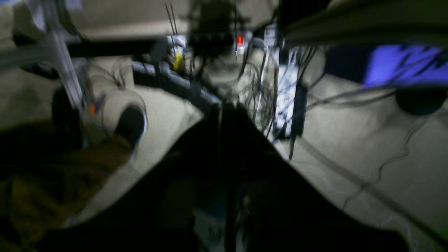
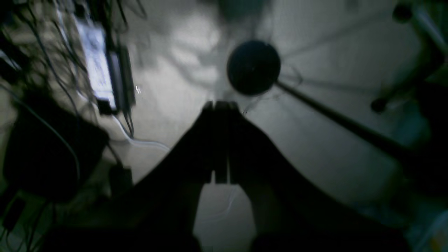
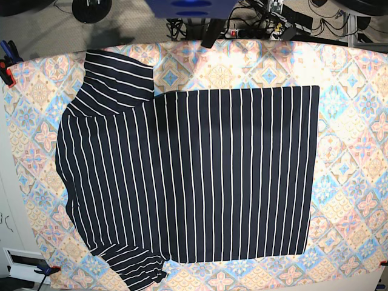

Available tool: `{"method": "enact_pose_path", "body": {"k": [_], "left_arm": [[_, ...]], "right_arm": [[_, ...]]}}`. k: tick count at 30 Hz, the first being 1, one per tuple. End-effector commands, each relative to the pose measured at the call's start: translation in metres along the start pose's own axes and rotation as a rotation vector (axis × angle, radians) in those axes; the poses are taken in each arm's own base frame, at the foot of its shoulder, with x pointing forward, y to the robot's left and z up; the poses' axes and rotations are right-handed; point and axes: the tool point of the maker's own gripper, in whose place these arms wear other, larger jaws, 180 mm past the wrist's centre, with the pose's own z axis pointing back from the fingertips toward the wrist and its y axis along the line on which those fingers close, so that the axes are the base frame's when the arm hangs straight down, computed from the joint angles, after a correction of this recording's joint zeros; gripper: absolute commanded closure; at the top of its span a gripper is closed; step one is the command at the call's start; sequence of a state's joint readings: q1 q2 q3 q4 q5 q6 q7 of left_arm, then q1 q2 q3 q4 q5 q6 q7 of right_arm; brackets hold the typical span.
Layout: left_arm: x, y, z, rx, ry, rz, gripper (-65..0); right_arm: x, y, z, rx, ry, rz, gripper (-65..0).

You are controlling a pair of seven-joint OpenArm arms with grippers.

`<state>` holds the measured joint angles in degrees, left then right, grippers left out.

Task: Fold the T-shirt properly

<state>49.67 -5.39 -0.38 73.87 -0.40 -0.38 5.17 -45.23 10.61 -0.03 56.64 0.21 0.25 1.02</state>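
Note:
The T-shirt (image 3: 194, 182), dark navy with thin white stripes, lies flat on the floral-tile patterned cloth (image 3: 351, 182) in the base view. Its collar end is at the left, its hem at the right, and its sleeves point to the far and near left. The tips of both grippers just show at the top edge of the base view. In the left wrist view my left gripper (image 1: 222, 108) is a dark blurred shape with its fingers together, holding nothing, over a pale floor with cables. In the right wrist view my right gripper (image 2: 220, 105) is shut and empty, also over the floor. The shirt does not show in either wrist view.
Clamps hold the patterned cloth at the left edge (image 3: 7, 66) and the near left corner (image 3: 45, 271). Cables and a power strip (image 3: 267, 24) lie behind the table. A round black stand base (image 2: 253, 67) sits on the floor.

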Motion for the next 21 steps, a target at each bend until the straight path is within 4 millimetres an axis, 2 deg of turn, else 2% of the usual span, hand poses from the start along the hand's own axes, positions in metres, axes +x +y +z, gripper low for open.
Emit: {"method": "enact_pose_path", "body": {"k": [1, 4, 9, 12, 17, 21], "left_arm": [[0.006, 0.001, 0.010, 0.003, -0.033, -0.004, 0.0], [0.030, -0.003, 0.027, -0.007, -0.102, -0.008, 0.0], [0.070, -0.009, 0.055, -0.020, -0.211, -0.008, 0.0], [0.093, -0.010, 0.068, -0.024, -0.245, -0.007, 0.0], [0.137, -0.013, 0.085, -0.049, -0.303, 0.061, 0.0], [0.156, -0.014, 0.084, -0.089, -0.315, 0.159, 0.0]], "right_arm": [[-0.005, -0.009, 0.010, -0.009, -0.007, 0.021, 0.0], [0.011, -0.011, 0.022, -0.013, -0.064, 0.029, 0.0], [0.043, -0.054, 0.049, -0.120, -0.160, 0.007, 0.0], [0.063, -0.072, 0.066, -0.164, -0.222, 0.015, 0.0], [0.101, -0.083, 0.086, -0.194, -0.325, 0.033, 0.0], [0.134, -0.082, 0.097, -0.198, -0.401, 0.044, 0.0]]}}
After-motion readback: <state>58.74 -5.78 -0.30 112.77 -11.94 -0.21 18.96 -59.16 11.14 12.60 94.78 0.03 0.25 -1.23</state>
